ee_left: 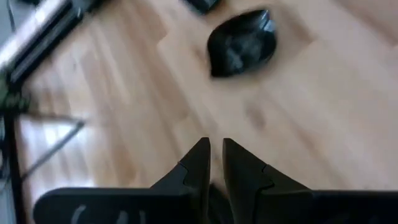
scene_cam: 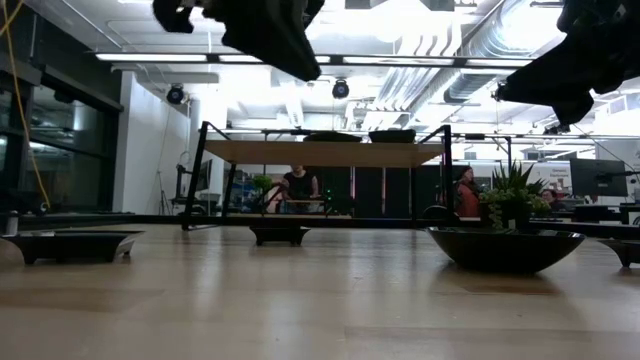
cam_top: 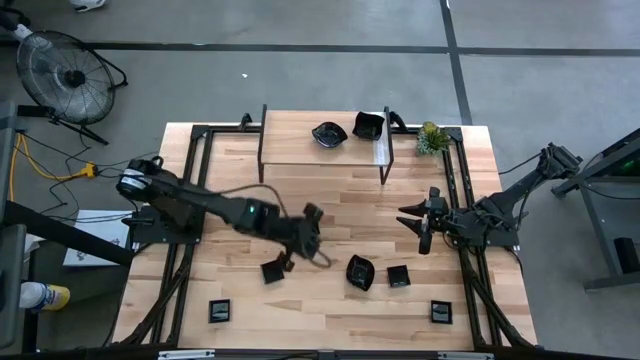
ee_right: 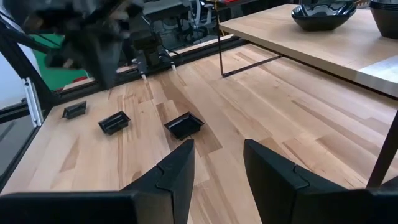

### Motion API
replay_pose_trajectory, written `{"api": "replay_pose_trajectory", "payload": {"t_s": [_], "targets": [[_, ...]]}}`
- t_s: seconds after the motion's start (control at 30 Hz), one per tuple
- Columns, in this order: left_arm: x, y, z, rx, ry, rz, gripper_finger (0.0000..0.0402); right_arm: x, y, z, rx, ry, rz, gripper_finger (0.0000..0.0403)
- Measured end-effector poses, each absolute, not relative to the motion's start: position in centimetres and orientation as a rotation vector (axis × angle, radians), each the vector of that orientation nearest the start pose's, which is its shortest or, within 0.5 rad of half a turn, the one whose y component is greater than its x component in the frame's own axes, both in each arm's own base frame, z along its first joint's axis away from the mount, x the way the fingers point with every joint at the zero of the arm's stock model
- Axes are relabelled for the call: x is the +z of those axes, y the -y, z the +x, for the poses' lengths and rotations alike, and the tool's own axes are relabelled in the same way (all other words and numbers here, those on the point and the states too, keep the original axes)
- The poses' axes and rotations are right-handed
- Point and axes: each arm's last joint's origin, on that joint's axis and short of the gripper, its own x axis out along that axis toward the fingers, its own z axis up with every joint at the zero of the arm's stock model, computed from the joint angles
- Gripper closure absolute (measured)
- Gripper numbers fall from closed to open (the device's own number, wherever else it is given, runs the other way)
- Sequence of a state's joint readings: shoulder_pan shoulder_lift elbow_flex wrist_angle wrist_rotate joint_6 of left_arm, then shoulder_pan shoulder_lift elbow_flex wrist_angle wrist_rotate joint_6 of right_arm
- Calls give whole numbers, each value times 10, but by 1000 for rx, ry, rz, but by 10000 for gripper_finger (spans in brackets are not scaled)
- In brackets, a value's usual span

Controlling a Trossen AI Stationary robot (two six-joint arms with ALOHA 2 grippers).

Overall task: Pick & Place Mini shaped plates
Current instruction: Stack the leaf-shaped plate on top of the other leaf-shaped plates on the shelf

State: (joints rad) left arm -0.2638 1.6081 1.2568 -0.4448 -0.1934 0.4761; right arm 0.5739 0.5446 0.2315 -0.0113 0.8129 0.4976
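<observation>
Two arms raised, plates [cam_top: 359, 271] on table [cam_top: 330, 180]

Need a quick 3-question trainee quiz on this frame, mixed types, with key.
1. True or false: the raised shelf holds two black plates.
2. Which gripper is over the middle of the table? A) left B) right
3. Fill in: the green plant stands beside the shelf's ____ end.

Key:
1. True: a wavy plate and a square plate.
2. A: the left gripper, empty; the right gripper waits near its own side.
3. Right.
</observation>
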Motion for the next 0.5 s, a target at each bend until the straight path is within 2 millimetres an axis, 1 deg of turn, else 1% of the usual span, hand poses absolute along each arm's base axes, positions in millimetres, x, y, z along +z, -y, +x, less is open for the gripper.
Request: {"api": "replay_pose_trajectory", "payload": {"t_s": [0.1, 0.2, 0.3, 0.37, 0.43, 0.5], "targets": [[252, 98, 335, -294, -672, 682, 362, 194, -52, 120, -292, -184, 285, 269], [236, 105, 330, -319, -608, 728, 362, 194, -52, 120, -293, -184, 285, 269], [223, 106, 327, -325, -557, 762, 362, 194, -52, 120, -292, -184, 285, 269], [216, 107, 329, -327, -523, 797, 362, 194, -52, 120, -292, -184, 286, 269], [209, 107, 331, -343, -514, 865, 362, 194, -52, 120, -292, -184, 286, 269], [203, 109, 338, -359, -472, 957, 362, 194, -52, 120, -298, -182, 284, 269]]}}
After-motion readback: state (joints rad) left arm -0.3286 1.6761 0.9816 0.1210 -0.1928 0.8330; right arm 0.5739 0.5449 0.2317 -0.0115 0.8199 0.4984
